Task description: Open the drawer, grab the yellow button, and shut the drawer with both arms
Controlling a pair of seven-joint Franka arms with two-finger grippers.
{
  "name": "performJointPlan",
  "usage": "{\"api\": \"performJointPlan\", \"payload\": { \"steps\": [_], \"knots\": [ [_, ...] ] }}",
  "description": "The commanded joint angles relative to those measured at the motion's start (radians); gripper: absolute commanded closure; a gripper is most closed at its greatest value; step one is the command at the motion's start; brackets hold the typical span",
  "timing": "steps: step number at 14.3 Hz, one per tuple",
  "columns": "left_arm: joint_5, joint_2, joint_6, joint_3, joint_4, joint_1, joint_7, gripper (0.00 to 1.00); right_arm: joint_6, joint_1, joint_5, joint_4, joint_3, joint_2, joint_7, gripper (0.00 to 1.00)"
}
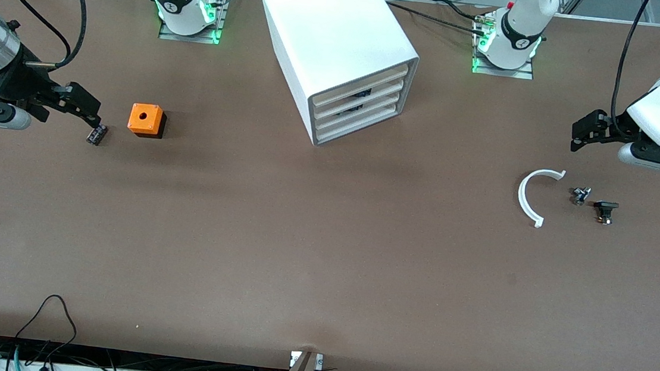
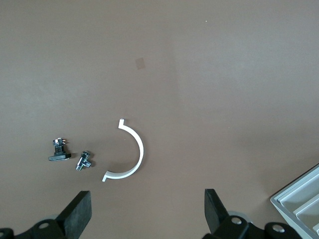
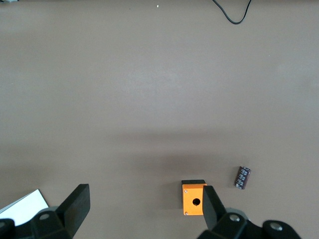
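Drawer (image 1: 358, 80), top of the cabinet (image 1: 336, 48) at upper centre, sat shut, probably light and stiff, best hooked at its front lip; left gripper (image 2: 147, 211) and right gripper (image 3: 144, 211) gaped empty.

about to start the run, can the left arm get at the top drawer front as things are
Probably yes: the left gripper hangs open and empty, nothing stands between it and the closed drawer, whose front faces that end of the table.
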Motion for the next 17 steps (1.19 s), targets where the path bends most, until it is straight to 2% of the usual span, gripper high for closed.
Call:
{"api": "performJointPlan", "payload": {
  "steps": [1,10,13,17],
  "knots": [
    [0.005,0.016,-0.026,0.003,0.036,-0.004,0.014,0.0,-0.006,0.001,0.001,0.014,0.002,0.004,-0.014,0.0],
    [0.005,0.015,-0.029,0.003,0.036,-0.004,0.015,0.0,-0.017,0.001,-0.002,0.008,0.004,0.0,-0.001,0.0],
    [0.005,0.015,-0.03,0.003,0.036,-0.004,0.015,0.0,-0.019,0.024,0.0,0.002,0.004,0.027,-0.011,0.0],
    [-0.035,0.016,-0.13,0.001,0.054,-0.009,0.02,0.0,-0.023,0.027,0.001,-0.002,0.004,0.072,-0.017,0.0]
  ]
}}
